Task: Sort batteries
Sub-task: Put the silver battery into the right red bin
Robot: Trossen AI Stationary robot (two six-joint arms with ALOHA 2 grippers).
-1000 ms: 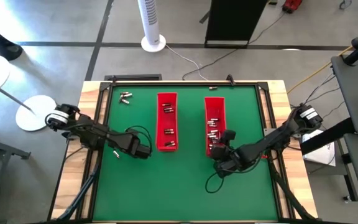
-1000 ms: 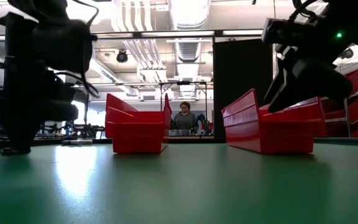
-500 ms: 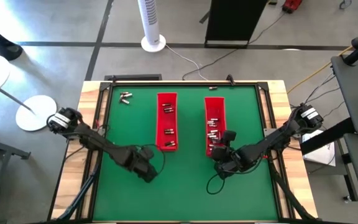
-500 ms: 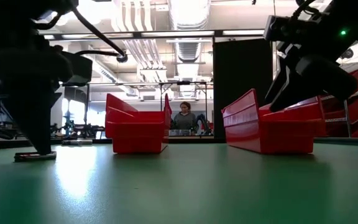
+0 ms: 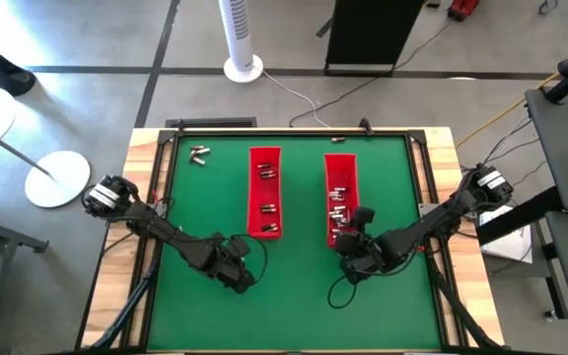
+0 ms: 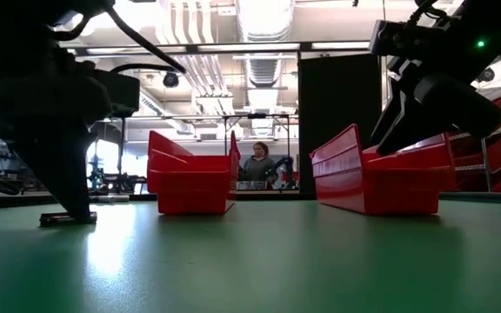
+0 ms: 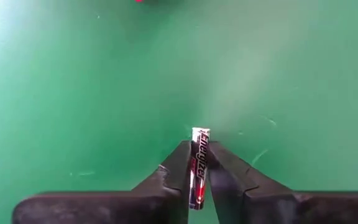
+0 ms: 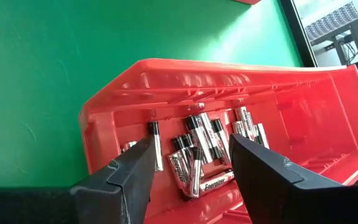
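Currently my left fingers (image 7: pixel 199 177) pinch one slim silver-and-black cylindrical battery (image 7: pixel 198 163) mid-barrel just above the green bench (image 7: pixel 73 93), light, rigid and slick, likely to roll; right fingers (image 8: pixel 191 165) spread over the long red plastic tray (image 8: pixel 328 112).

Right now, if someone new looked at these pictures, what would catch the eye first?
Two long red trays lie side by side on the green table, each with batteries inside. The left claw is low over the mat near the table's front left, one battery between its fingers. The right claw hangs open over the right tray's near end.
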